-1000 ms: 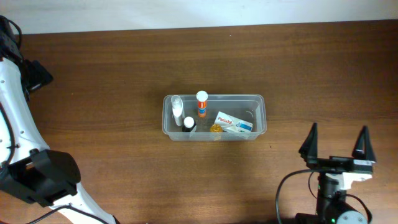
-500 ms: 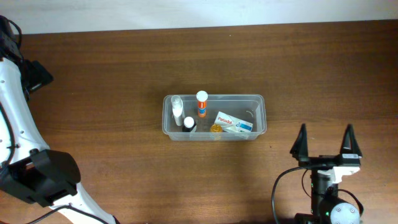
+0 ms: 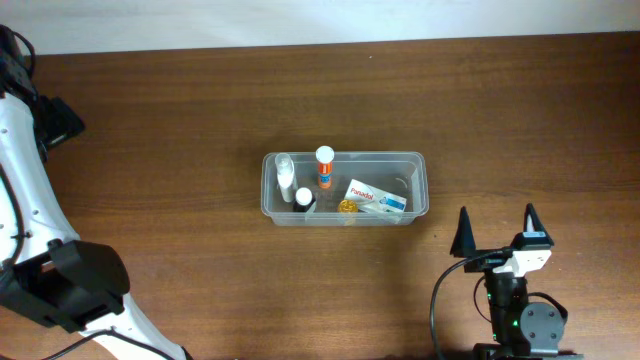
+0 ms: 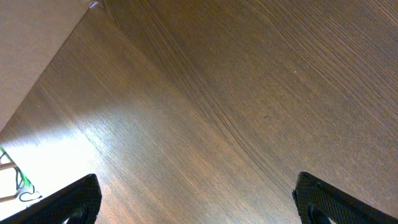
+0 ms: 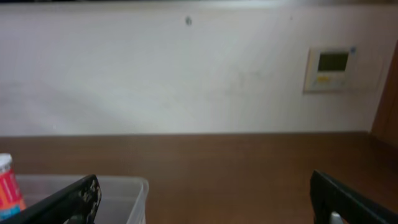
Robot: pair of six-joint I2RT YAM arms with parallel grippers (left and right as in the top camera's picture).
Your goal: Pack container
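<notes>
- My right gripper is spread as wide as it goes and holds nothing. It sits near the container's front right corner, fingers pointing straight ahead past it. Driving forward at this height, I would pass to the right of the tub and above it.
- The container is mid-table. The orange tube stands upright against its far wall, so I judge a knock to the tub would topple it onto the small bottles just left of it.
- The Panadol box lies in the container's right half. If I reach in there with open fingers, I may snag it and lift it out.
- My left gripper is also fully open and empty, well left of the container over bare wood. A blind sweep from there could strike the tub's left end.
</notes>
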